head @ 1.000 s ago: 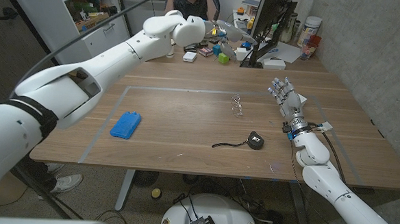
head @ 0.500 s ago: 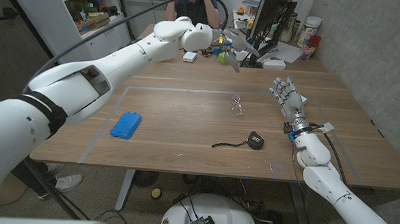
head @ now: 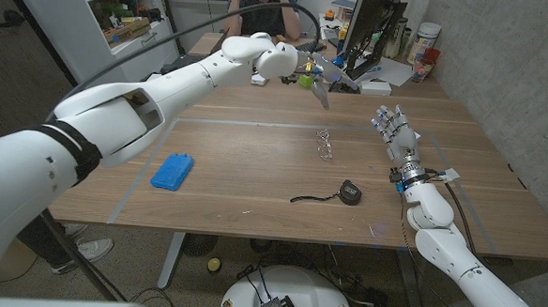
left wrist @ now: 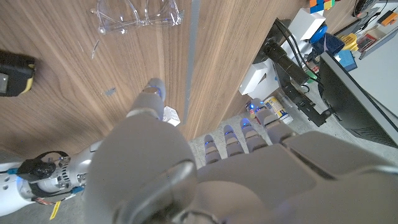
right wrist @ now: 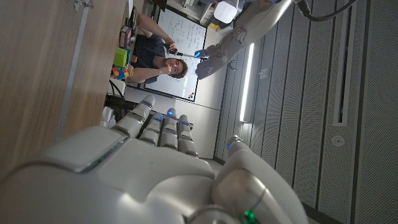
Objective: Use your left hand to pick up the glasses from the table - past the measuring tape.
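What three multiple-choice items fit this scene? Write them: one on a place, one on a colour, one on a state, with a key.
1. Where do the glasses lie?
A. Past the measuring tape, near the table's middle
B. On the blue block
C. In the right hand

2. What colour is the flat block on the table?
A. Red
B. Blue
C. Green

3. What is the left hand doing?
A. Holding the glasses
B. Pressing on the tape
C. Raised above the table's far side, holding nothing

Key: 1 A, the clear frames rest beyond the black tape. 2 B, it is plainly blue. 3 C, its fingers hang free while the glasses sit untouched.
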Controlling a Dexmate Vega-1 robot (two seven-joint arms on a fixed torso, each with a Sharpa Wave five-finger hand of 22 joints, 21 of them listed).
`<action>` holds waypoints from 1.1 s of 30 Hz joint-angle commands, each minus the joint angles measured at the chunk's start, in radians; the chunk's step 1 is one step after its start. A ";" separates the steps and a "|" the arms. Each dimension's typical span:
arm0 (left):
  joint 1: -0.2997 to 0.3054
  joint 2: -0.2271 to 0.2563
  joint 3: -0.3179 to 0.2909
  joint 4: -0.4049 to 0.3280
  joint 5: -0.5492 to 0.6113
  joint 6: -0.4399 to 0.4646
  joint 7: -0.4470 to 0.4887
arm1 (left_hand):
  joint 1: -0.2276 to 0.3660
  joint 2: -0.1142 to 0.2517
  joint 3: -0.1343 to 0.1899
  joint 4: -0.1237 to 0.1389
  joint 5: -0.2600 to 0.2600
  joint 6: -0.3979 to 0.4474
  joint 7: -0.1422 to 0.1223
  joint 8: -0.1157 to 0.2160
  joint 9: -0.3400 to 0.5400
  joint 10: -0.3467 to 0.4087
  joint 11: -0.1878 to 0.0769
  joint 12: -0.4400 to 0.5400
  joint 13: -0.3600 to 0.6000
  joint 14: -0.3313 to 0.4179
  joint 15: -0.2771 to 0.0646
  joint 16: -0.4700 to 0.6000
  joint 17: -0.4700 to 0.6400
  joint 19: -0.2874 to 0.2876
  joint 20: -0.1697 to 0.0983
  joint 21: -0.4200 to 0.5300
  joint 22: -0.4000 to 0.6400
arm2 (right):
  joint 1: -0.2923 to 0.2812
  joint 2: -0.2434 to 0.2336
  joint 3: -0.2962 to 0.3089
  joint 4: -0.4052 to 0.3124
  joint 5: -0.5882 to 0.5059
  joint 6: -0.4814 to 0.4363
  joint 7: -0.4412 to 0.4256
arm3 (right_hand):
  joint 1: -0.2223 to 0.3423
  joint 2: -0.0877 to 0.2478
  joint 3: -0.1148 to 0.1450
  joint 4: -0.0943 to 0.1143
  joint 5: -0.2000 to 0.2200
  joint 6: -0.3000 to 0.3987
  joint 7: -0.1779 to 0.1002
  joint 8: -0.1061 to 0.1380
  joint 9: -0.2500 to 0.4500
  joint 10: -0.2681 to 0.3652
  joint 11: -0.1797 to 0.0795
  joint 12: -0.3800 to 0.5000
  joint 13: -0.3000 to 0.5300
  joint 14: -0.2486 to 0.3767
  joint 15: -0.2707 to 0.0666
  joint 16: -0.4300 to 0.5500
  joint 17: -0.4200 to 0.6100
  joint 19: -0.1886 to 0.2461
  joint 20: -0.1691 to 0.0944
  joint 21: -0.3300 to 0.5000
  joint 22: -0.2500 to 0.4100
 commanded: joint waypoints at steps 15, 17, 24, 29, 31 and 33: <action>-0.067 -0.120 0.120 0.271 0.002 -0.110 0.090 | 0.019 0.014 -0.026 0.010 0.006 0.009 0.002 -0.001 0.004 -0.008 -0.009 -0.003 0.006 -0.009 -0.023 -0.003 0.002 0.011 -0.001 -0.014 0.004 | 0.007 0.012 0.000 -0.024 -0.057 0.081 -0.008 | -0.003 -0.012 -0.004 -0.003 0.005 0.003 -0.005 0.007 0.002 0.005 0.001 0.002 0.006 0.012 0.000 0.004 0.003 0.010 -0.001 0.004 0.002; -0.074 -0.130 0.131 0.292 0.001 -0.119 0.094 | 0.021 0.016 -0.029 0.011 0.006 0.011 0.001 -0.001 0.004 -0.008 -0.010 -0.003 0.006 -0.009 -0.023 -0.003 0.002 0.012 -0.002 -0.016 0.004 | 0.003 0.012 0.003 -0.034 -0.065 0.093 -0.011 | -0.003 -0.012 -0.004 -0.003 0.005 0.004 -0.005 0.007 0.002 0.005 0.001 0.002 0.006 0.013 0.000 0.004 0.003 0.010 -0.001 0.003 0.002; -0.111 -0.220 0.192 0.466 -0.004 -0.170 0.140 | 0.026 0.022 -0.037 0.014 0.005 0.014 0.003 0.000 0.004 -0.008 -0.012 -0.003 0.006 -0.009 -0.025 -0.003 0.002 0.013 -0.002 -0.020 0.005 | -0.004 0.001 0.004 -0.053 -0.092 0.079 -0.036 | -0.003 -0.015 -0.006 -0.005 0.005 0.007 -0.004 0.008 0.002 0.007 0.001 0.003 0.006 0.016 0.001 0.004 0.002 0.013 0.002 0.003 0.002; -0.133 -0.281 0.241 0.588 -0.008 -0.200 0.178 | 0.028 0.025 -0.043 0.016 0.005 0.016 0.003 0.000 0.004 -0.007 -0.012 -0.002 0.006 -0.009 -0.026 -0.002 0.002 0.014 -0.004 -0.022 0.005 | 0.003 0.004 0.002 -0.041 -0.090 0.077 -0.034 | -0.004 -0.021 -0.009 -0.006 0.006 0.008 -0.002 0.009 0.002 0.008 0.004 0.002 0.006 0.017 0.003 0.004 0.002 0.012 0.002 0.003 0.002; -0.144 -0.313 0.266 0.652 -0.011 -0.219 0.196 | 0.029 0.026 -0.045 0.017 0.004 0.016 0.003 0.000 0.004 -0.006 -0.013 -0.002 0.006 -0.008 -0.027 -0.002 0.002 0.015 -0.004 -0.023 0.005 | 0.009 0.005 0.000 -0.033 -0.093 0.076 -0.033 | -0.004 -0.022 -0.010 -0.007 0.006 0.008 -0.001 0.009 0.002 0.008 0.004 0.002 0.006 0.016 0.004 0.003 0.002 0.012 0.002 0.002 0.002; -0.152 -0.337 0.289 0.699 -0.014 -0.226 0.211 | 0.030 0.027 -0.047 0.017 0.004 0.017 0.005 0.000 0.004 -0.006 -0.011 -0.002 0.006 -0.007 -0.025 -0.002 0.002 0.015 -0.003 -0.024 0.005 | 0.015 0.005 -0.002 -0.029 -0.092 0.072 -0.032 | -0.004 -0.023 -0.010 -0.007 0.006 0.009 -0.001 0.009 0.002 0.008 0.003 0.002 0.006 0.016 0.003 0.003 0.002 0.012 0.003 0.002 0.002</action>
